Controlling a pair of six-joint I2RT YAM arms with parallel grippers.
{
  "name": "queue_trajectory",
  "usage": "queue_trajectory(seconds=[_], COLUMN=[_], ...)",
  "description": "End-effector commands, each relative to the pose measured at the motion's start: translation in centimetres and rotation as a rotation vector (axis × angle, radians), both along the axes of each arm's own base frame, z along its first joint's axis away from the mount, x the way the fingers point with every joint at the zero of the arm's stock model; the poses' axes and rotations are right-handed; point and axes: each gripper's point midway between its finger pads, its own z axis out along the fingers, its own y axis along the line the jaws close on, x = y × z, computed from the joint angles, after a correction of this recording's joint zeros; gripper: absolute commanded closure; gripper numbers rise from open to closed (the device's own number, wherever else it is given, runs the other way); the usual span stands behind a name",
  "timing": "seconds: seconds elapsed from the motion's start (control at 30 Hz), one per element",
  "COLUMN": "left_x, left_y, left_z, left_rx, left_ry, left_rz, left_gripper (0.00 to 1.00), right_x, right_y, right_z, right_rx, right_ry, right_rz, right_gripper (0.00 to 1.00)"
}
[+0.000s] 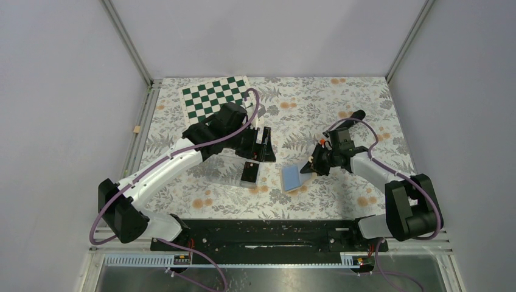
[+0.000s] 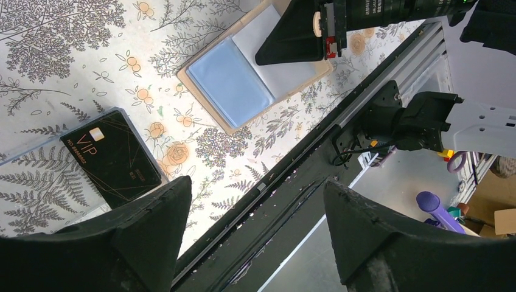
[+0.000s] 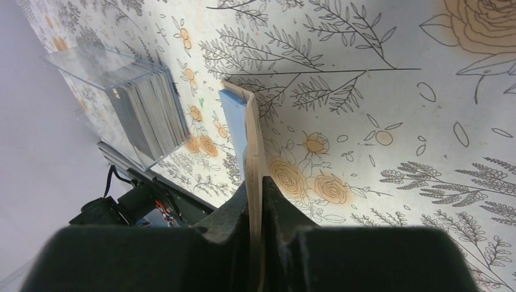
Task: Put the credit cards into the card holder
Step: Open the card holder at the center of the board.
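Note:
The tan card holder (image 1: 292, 177) lies open on the floral table, its light blue lining up; the left wrist view shows it as card holder (image 2: 243, 82). My right gripper (image 1: 313, 163) is shut on its right flap, and in the right wrist view the thin flap of the card holder (image 3: 248, 131) runs between the closed fingers of the gripper (image 3: 258, 182). A stack of black credit cards (image 1: 249, 172) sits in a clear tray; the top card (image 2: 112, 157) reads VIP. My left gripper (image 1: 260, 148) hovers open just behind the stack, and nothing is between the fingers of that gripper (image 2: 257, 185).
The clear plastic tray (image 3: 85, 61) holds the stack of cards (image 3: 152, 112) left of the holder. A green chessboard (image 1: 216, 97) lies at the back left. The black base rail (image 1: 274, 234) runs along the near edge.

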Motion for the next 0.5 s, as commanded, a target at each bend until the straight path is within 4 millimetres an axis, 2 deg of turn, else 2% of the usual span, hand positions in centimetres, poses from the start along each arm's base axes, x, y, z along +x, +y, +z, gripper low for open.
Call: queue_trajectory(seconds=[0.0,0.03,0.17,0.33,0.47], left_x=[0.3,0.3,0.3,0.2,0.1], left_y=[-0.6,-0.6,-0.7,-0.6,-0.6], left_z=[2.3,2.3,2.4,2.4,2.3], left_rx=[-0.077,-0.078,-0.082,-0.09,-0.095], left_ry=[-0.057,-0.058,-0.059,-0.064,-0.062], left_rz=[-0.011,-0.012,-0.015,-0.015,-0.017], left_gripper=[0.22,0.22,0.22,0.22,0.22], right_x=[-0.5,-0.7,-1.4,-1.9,-2.2], right_y=[-0.5,-0.5,-1.1,-2.4,-3.2], right_z=[-0.9,-1.1,-1.5,-1.7,-1.7], right_rx=[-0.023,-0.027,-0.058,-0.132,-0.183], right_ry=[0.059,0.075,0.125,0.162,0.189], right_rz=[-0.02,-0.021,-0.017,-0.034,-0.024], right_gripper=[0.8,0.74,0.69,0.47,0.34])
